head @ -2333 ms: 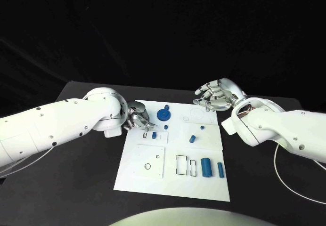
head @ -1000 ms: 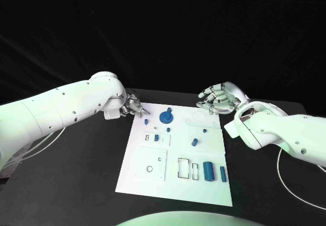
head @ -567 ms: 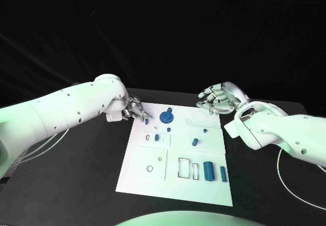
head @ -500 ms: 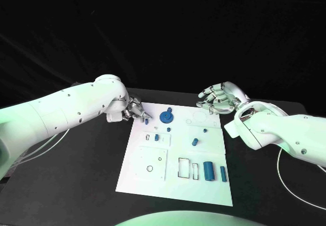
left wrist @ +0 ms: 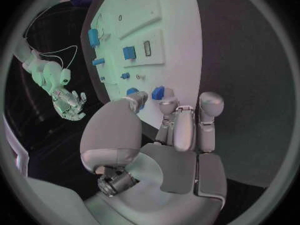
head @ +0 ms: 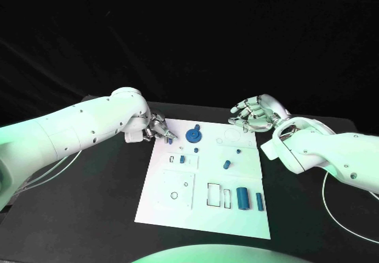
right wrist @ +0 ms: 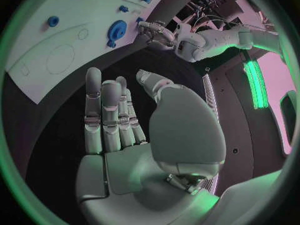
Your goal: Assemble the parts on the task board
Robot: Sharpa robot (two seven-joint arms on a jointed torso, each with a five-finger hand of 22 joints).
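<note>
In the middle of the black table (head: 95, 208) lies the white task board (head: 170, 211), its long sides running away from the robot. Several blue parts sit on it: a round gear-like piece (head: 193, 134) near the far end, a small peg (head: 170, 140) close to the far left edge, a small block (head: 182, 159) beside a marked rectangle, a short slanted piece (head: 227, 163) towards the right, and a thick cylinder (head: 242, 198) with a slim bar (head: 259, 201) just beside it at the near right. A small black ring (head: 173, 194) lies on the raised square plate at the near left.

The left hand (head: 157, 130) hangs over the far left corner of the board, its fingertips pointing down at the small peg. In the left wrist view the fingers (left wrist: 186, 125) stand side by side with the thumb apart from them, and the peg (left wrist: 157, 92) shows just past their tips; whether they touch or pinch it I cannot tell.

The right hand (head: 251, 113) is raised beyond the far right corner of the board, thumb side turned toward the camera. Its fingers (right wrist: 109, 115) are loosely spread and slightly curled, and nothing is in them.
</note>
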